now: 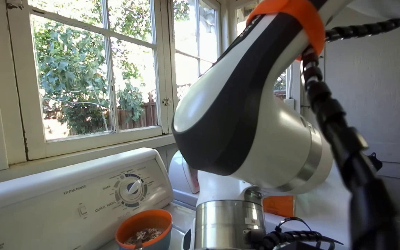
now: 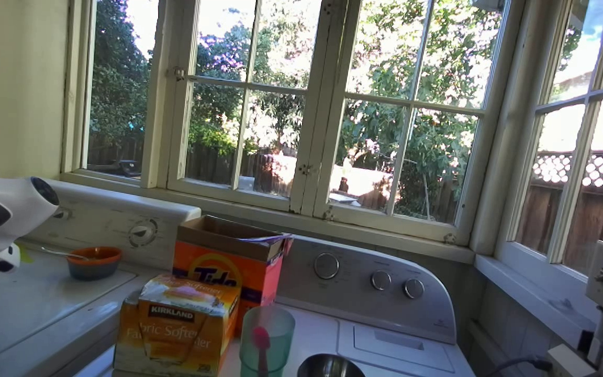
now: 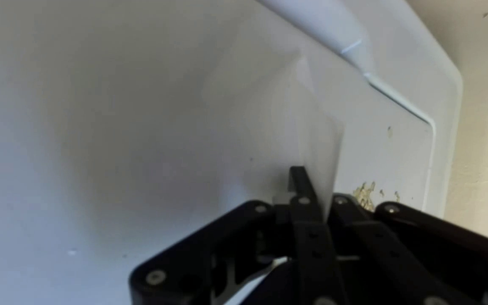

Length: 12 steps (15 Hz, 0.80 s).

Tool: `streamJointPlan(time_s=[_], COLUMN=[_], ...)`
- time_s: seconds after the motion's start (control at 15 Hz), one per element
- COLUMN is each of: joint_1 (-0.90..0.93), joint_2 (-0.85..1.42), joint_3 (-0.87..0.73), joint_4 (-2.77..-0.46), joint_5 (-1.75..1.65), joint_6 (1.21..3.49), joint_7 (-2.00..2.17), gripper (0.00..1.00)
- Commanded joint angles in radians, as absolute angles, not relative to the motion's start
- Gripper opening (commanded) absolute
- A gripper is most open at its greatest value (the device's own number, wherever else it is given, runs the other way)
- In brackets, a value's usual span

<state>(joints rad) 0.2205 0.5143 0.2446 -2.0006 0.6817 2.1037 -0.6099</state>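
My gripper [image 3: 323, 197] shows in the wrist view with its black fingers close together, shut on a thin, pale, translucent sheet [image 3: 321, 152]. The sheet rises from between the fingers and partly hides them. Beneath is the white machine top [image 3: 163, 127], with a raised edge at the upper right. A small patch of tan crumbs [image 3: 364, 195] lies on it, right of the fingers. In both exterior views only the arm shows, and the gripper and sheet are out of view. A bowl, orange inside and blue-grey outside, [image 1: 144, 239] holds flakes and a spoon; it also shows farther off [image 2: 95, 267].
An orange Tide box [image 2: 259, 283] and a Kirkland fabric softener box [image 2: 176, 335] stand right of the bowl's machine. A green cup [image 2: 280, 335] with a pink utensil and a metal bowl [image 2: 330, 366] are near them. Control panels [image 2: 301, 262] and windows line the back.
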Motion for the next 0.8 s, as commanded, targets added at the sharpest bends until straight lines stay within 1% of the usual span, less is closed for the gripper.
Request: streamJointPlan(time_s=[0.0, 0.73], joint_1=[0.221, 0.214], joint_2=[0.488, 0.411], joint_3=[0.282, 0.312], joint_4=[-2.042, -2.137], joint_5=[0.681, 0.65], joint_6=[2.228, 2.493], joint_7=[-0.587, -0.525], gripper=[0.0, 0.0])
